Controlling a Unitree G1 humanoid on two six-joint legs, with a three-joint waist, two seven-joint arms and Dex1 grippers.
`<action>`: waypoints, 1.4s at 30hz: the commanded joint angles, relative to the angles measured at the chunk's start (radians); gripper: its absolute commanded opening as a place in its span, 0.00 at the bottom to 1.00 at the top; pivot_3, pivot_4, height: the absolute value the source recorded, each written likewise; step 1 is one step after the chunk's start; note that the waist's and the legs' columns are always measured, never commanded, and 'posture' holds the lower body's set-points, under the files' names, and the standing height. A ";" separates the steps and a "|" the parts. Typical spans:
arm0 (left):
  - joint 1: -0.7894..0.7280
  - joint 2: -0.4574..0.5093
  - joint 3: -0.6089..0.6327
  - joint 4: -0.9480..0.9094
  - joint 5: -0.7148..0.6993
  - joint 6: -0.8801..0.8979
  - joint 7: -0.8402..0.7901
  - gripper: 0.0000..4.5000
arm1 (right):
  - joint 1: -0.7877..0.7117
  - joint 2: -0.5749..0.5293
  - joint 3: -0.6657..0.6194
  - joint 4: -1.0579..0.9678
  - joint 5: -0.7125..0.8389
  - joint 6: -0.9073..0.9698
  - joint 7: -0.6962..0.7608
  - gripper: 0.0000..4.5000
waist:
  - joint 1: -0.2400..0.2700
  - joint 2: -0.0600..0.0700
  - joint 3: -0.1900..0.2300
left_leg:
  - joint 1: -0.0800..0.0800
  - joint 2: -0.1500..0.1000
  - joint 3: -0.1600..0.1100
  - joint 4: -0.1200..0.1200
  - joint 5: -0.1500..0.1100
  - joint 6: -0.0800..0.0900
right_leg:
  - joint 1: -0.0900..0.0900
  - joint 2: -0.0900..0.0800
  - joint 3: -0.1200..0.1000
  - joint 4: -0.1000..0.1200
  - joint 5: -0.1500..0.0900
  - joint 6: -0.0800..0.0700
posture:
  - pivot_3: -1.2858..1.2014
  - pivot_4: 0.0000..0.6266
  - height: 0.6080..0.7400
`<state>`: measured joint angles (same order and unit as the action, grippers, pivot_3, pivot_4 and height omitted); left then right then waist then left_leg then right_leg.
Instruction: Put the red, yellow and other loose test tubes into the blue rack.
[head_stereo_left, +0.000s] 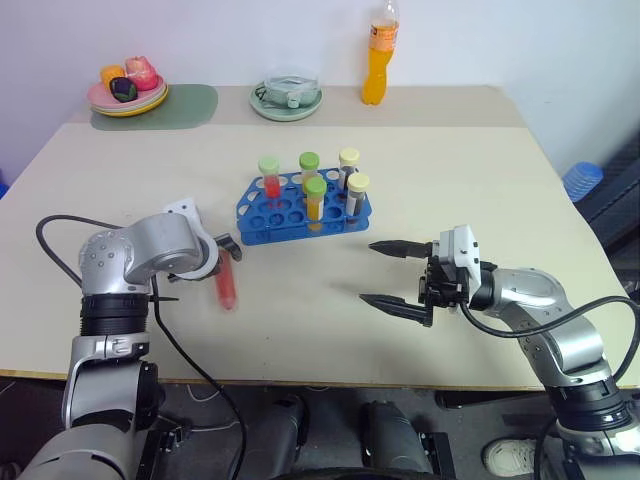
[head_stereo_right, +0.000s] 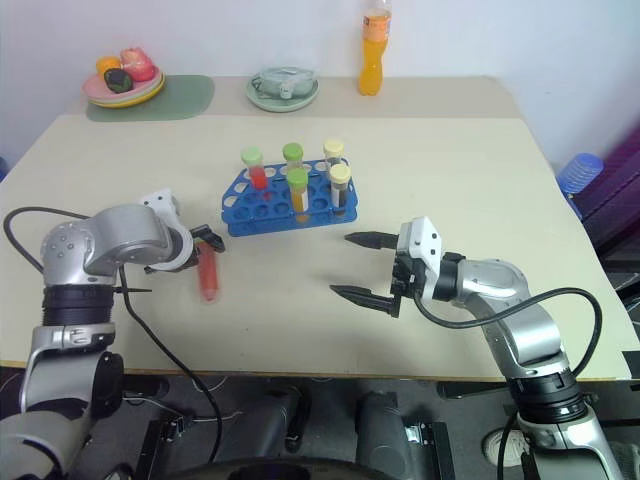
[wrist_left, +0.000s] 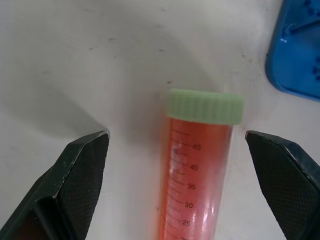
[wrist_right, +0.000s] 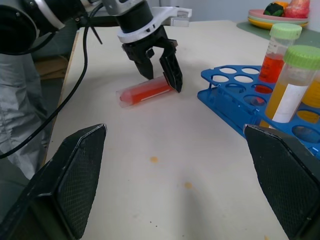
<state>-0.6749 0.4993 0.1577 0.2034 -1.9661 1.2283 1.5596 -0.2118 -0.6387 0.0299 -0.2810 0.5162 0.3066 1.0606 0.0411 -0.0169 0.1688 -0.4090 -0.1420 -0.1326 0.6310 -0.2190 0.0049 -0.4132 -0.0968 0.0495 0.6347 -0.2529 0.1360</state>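
Red liquid fills the loose tube (head_stereo_left: 227, 283), which lies flat on the table (head_stereo_left: 470, 170) with its long axis running roughly away from us, green cap toward the rack (head_stereo_left: 303, 211) side and its base toward the near edge. We see it just left of and nearer than the rack, apart from it. Our left gripper (wrist_right: 159, 66) points steeply down over the tube, fingers spread to either side of it near the cap end; in the left wrist view the tube sits between the two fingers (wrist_left: 80, 175) with clear gaps on both sides, so nothing is pinched. Whether a fingertip touches the tube we cannot tell.

Our right gripper (head_stereo_left: 392, 273) hovers to the right of the rack, pointing level toward the left, fingers spread wide and holding nothing.

Five capped tubes stand upright in the rack; many holes at its left and near side are free. Bare tabletop lies between the grippers and along the near edge. A plate (head_stereo_left: 128, 100), a dish (head_stereo_left: 286, 100) and a bottle (head_stereo_left: 378, 55) stand at the far edge, well apart from the rack.
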 joint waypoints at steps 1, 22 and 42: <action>0.001 -0.007 -0.017 0.029 -0.006 0.036 0.054 0.72 | 0.011 -0.014 -0.036 -0.051 0.015 0.002 -0.010 1.00 | 0.002 0.001 0.000 | 0.000 0.000 0.000 0.000 0.000 0.000 | 0.000 0.000 0.000 0.000 0.000 0.000 | 0.52 0.24 1.00; 0.195 0.302 0.129 -0.614 0.252 -0.054 -0.861 0.31 | -0.078 -0.012 -0.011 0.049 0.000 -0.008 0.046 1.00 | 0.002 0.002 -0.001 | 0.000 0.001 0.001 -0.001 -0.002 -0.001 | 0.000 -0.001 0.000 -0.001 -0.001 -0.001 | 0.52 0.24 1.00; 0.240 -0.068 -0.319 -0.230 1.780 -1.354 -1.644 0.31 | 0.077 -0.088 -0.156 -0.137 0.025 0.060 -0.076 1.00 | 0.000 0.002 -0.001 | -0.001 0.001 0.003 -0.004 -0.007 0.008 | 0.003 -0.002 0.000 -0.008 0.000 -0.001 | 0.52 0.24 1.00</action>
<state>-0.4100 0.4420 -0.1783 -0.0708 -0.2390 -0.0381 -0.0687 -0.1393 -0.7177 -0.0877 -0.3667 0.5202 0.3628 1.0023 0.0413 -0.0151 0.1676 -0.4102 -0.1409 -0.1294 0.6273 -0.2259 0.0131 -0.4102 -0.0989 0.0499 0.6272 -0.2531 0.1350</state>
